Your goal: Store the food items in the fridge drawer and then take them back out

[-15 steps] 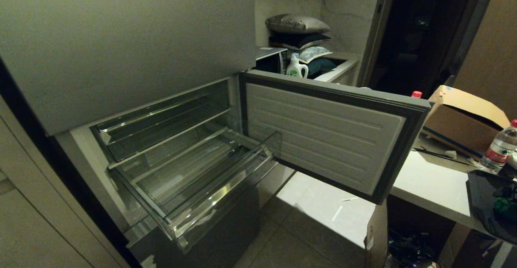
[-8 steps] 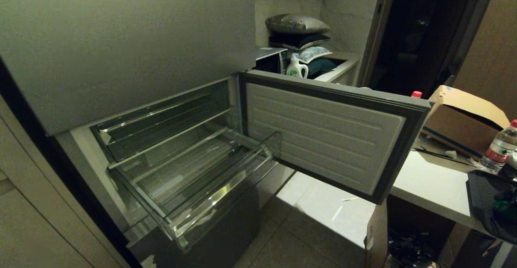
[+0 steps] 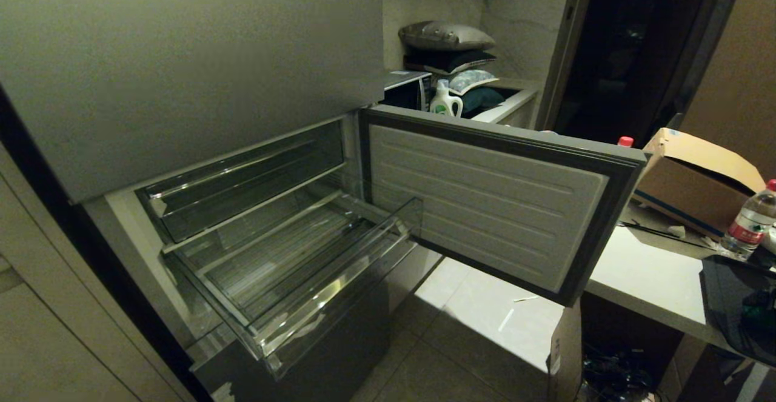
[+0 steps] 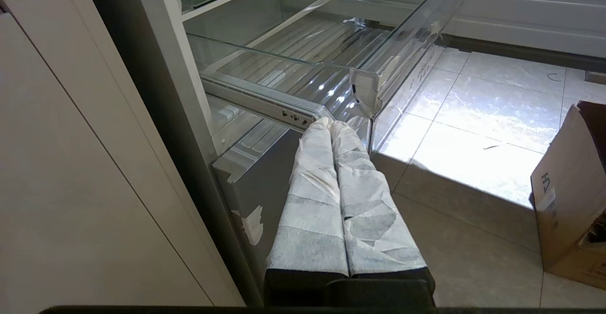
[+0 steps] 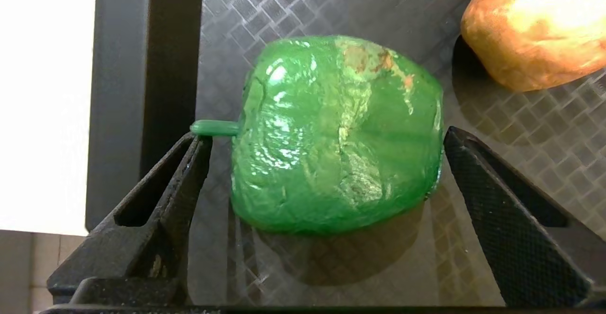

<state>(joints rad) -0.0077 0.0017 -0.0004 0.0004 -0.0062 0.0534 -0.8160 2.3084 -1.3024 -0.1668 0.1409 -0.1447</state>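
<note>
A glossy green food item [image 5: 336, 134] lies on a black diamond-patterned tray [image 5: 293, 1]. My right gripper [image 5: 325, 135] is open, with one finger on each side of it and a gap at both sides. The orange-tan lumpy food item [image 5: 535, 30] lies just beyond on the same tray. In the head view this tray [image 3: 724, 287] sits at the far right on a counter, with a bit of green [image 3: 758, 314] showing. The clear fridge drawer [image 3: 315, 305] is pulled out and holds nothing. My left gripper [image 4: 334, 123] is shut and parked low beside the drawer's front corner [image 4: 367, 91].
The grey fridge door [image 3: 485, 202] swings open to the right between the drawer and the white counter [image 3: 642, 274]. A shallower clear tray [image 3: 242, 184] sits above the drawer. A cardboard box [image 3: 697, 177] and a water bottle [image 3: 752, 220] stand on the counter, and another box [image 4: 573, 195] is on the floor.
At the head view's right edge, the dark shape of my right hand has sunk slightly over the green piece. The fridge, the drawer and the left arm have not moved.
</note>
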